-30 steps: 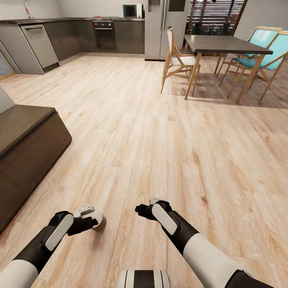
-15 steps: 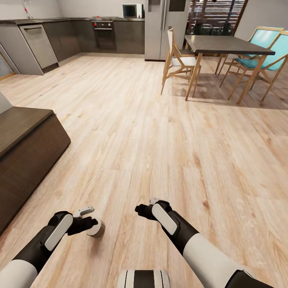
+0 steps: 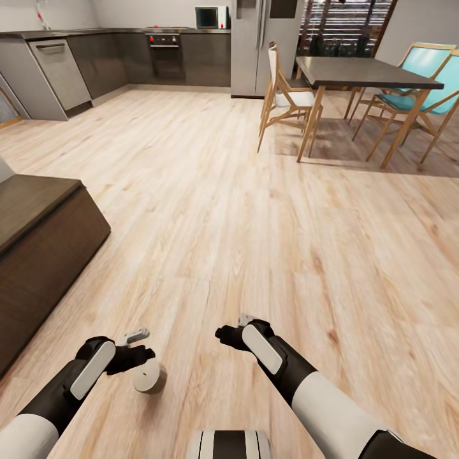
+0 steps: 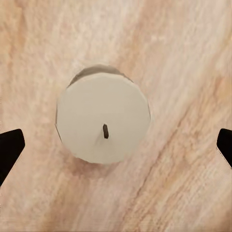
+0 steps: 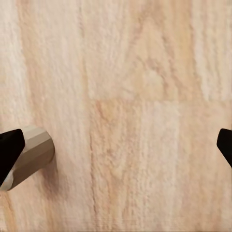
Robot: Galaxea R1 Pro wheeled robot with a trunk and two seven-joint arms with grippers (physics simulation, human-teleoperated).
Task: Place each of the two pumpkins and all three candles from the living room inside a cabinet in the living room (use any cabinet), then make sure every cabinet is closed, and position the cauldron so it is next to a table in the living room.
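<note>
A candle (image 3: 149, 376) stood upright on the wood floor (image 3: 255, 210) directly under the left gripper (image 3: 141, 344), whose fingers were spread wide with the candle centred between them in the left wrist view (image 4: 103, 121) and untouched, while the right gripper (image 3: 231, 331) hung close by, also spread wide and holding nothing. If the left arm came down off-centre, a fingertip could land on the candle's flat top or knock the stubby cylinder over and set it rolling off across the boards. The dark cabinet (image 3: 44, 248) was cut off at the head view's edge, so I could not tell whether its drawers were shut.
</note>
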